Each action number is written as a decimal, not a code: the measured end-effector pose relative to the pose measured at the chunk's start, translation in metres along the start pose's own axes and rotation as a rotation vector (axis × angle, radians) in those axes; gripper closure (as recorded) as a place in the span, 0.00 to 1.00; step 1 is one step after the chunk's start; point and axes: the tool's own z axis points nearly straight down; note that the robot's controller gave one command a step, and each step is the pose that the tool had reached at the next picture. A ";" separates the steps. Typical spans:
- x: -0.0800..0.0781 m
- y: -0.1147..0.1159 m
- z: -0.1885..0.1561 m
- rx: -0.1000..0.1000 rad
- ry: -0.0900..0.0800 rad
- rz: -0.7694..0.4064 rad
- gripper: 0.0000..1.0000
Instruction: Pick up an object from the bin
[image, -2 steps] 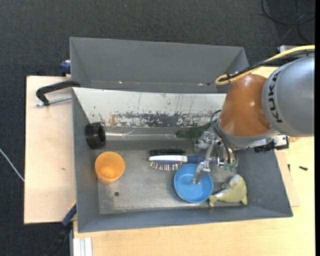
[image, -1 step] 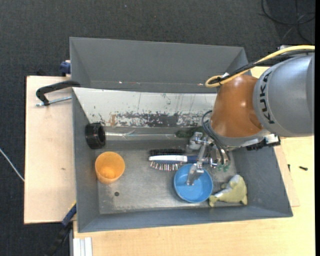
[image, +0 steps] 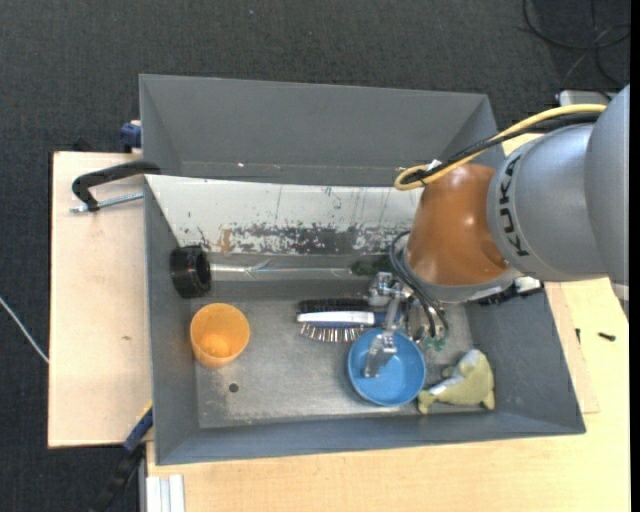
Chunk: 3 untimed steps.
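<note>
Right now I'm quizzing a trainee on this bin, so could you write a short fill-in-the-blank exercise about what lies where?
1. The pincer hangs over the ____ bowl.
2. The cup on the left side of the bin is ____ in colour.
3. The brush lies nearer to the ____ than to the cup.

Missing words: blue; orange; bowl.

- Grey metal bin (image: 290, 385): scuffed floor.
- Left: orange cup (image: 218, 334); black cylinder (image: 189, 271) nearer the back wall.
- Centre: hairbrush (image: 335, 321).
- Right: blue bowl (image: 402, 382); yellowish soft thing (image: 465, 384) just beside it.
</note>
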 end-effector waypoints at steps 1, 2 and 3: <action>-0.001 0.000 -0.001 0.000 0.000 0.000 0.00; -0.003 -0.001 -0.003 0.002 -0.001 -0.001 1.00; -0.005 0.000 -0.061 -0.001 -0.005 -0.002 1.00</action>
